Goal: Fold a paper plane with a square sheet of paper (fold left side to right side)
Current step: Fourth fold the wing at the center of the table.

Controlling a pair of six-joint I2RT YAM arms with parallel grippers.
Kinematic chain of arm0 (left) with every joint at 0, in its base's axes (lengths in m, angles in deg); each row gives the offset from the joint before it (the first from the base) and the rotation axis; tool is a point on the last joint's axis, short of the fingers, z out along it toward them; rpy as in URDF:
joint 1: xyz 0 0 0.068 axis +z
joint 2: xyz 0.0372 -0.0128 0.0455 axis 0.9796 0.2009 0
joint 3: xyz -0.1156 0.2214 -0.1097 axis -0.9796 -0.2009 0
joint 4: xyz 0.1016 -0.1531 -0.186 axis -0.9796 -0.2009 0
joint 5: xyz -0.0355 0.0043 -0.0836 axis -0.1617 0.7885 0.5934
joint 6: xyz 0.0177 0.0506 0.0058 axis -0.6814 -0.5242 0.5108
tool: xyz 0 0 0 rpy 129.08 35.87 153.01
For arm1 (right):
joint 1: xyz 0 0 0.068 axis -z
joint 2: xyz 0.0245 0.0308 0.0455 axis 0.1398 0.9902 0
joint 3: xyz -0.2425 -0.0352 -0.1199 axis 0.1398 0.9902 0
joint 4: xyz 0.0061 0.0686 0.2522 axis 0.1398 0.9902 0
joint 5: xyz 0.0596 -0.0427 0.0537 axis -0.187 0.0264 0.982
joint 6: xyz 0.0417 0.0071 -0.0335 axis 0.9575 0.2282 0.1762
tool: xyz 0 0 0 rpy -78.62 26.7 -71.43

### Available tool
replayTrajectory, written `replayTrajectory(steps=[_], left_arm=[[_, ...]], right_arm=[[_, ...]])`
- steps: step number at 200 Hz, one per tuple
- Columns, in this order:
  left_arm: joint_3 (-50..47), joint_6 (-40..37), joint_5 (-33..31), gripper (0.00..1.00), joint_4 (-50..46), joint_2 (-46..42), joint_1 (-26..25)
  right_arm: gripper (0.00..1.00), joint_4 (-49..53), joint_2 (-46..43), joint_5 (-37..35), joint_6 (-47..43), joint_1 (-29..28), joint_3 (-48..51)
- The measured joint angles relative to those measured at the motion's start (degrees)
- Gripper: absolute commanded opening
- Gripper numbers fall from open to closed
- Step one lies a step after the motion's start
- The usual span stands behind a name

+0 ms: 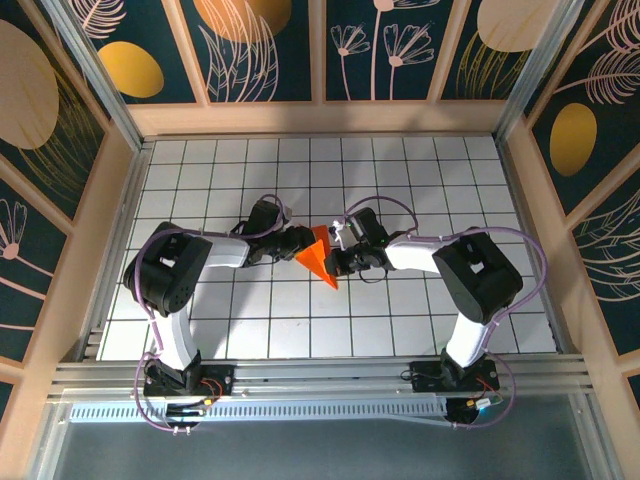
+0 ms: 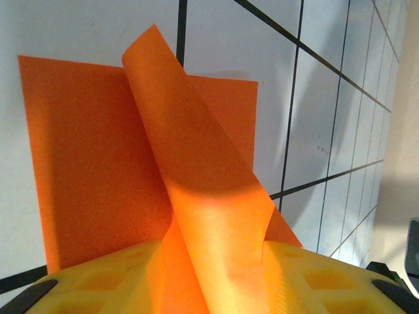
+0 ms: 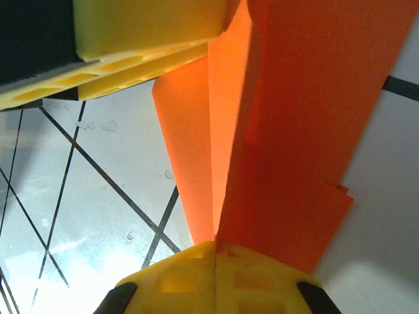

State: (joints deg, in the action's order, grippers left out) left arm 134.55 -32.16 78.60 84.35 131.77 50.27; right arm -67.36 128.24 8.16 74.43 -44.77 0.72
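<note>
The square sheet of paper (image 1: 318, 258) is bright orange and folded into a pointed wedge in the middle of the gridded table, its tip toward the near edge. My left gripper (image 1: 300, 240) meets it from the left. In the left wrist view the yellow fingers (image 2: 118, 275) stand apart, and a raised, curled flap (image 2: 196, 163) of the paper (image 2: 85, 163) runs up through the gap of that gripper (image 2: 211, 261). My right gripper (image 1: 338, 258) comes in from the right. In the right wrist view this gripper (image 3: 216, 252) is shut on a raised fold of the paper (image 3: 308, 131), and a left finger (image 3: 144, 33) touches the paper's far end.
The white table with black grid lines (image 1: 420, 180) is walled by wooden panels (image 1: 110, 200) on the left, back and right. An aluminium rail (image 1: 320, 375) carrying both arm bases runs along the near edge. Both arms reach in low over the table's middle.
</note>
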Motion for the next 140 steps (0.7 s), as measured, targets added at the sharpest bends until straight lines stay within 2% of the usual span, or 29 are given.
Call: replayTrajectory(steps=[78,140], left_arm=[[0.85,-0.90,-0.11,0.43,-0.90,0.48,0.00],[1.05,-1.27,-0.20,0.43,-1.31,0.48,-0.07]], right_arm=[[0.06,-0.33,0.00,0.46,0.00,0.00,0.00],[0.32,-0.42,-0.61,1.75,0.96,0.66,0.17]])
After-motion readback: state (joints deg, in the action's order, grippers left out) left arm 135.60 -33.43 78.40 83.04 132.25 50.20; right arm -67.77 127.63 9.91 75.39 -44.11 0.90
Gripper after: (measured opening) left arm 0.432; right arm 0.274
